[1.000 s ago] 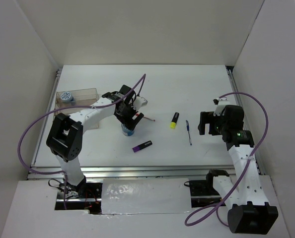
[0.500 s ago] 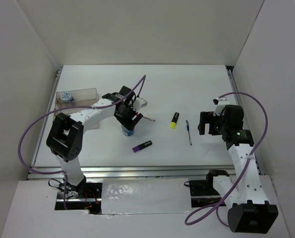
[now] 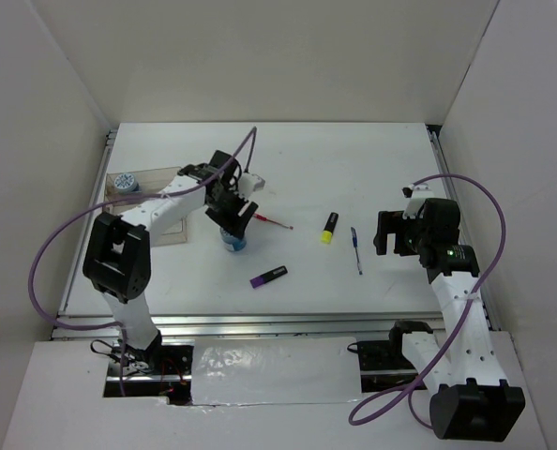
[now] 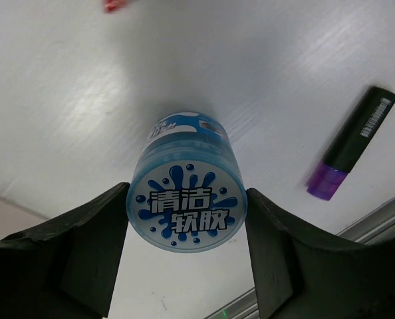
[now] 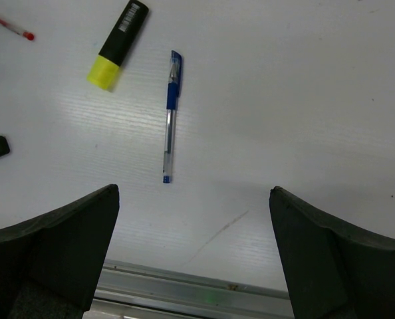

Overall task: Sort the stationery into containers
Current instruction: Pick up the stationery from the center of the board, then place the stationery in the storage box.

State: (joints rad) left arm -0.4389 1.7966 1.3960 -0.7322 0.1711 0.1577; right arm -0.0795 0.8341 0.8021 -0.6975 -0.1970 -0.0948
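My left gripper [image 3: 232,228] is shut on a blue round jar [image 3: 233,243]; in the left wrist view both fingers [image 4: 84,256] press the jar's sides [image 4: 186,209], its white-and-blue printed top facing the camera. I cannot tell whether it is off the table. The clear organiser tray [image 3: 116,196] sits at far left, partly behind the left arm, with the second blue jar [image 3: 124,182] in it. The purple highlighter [image 3: 269,277], red pen [image 3: 277,222], yellow highlighter [image 3: 329,227] and blue pen [image 3: 355,249] lie on the table. My right gripper [image 3: 391,234] is open and empty, right of the blue pen [image 5: 169,116].
The table's metal front rail [image 5: 204,292] runs just under the right gripper. White walls enclose the table on three sides. The left arm's purple cable [image 3: 246,150] arcs above the tray side. The yellow highlighter [image 5: 118,44] and purple highlighter [image 4: 350,143] show in the wrist views.
My left arm has swung left and back toward the tray, carrying the blue jar a little that way. The right arm and the loose pens and highlighters have not moved.
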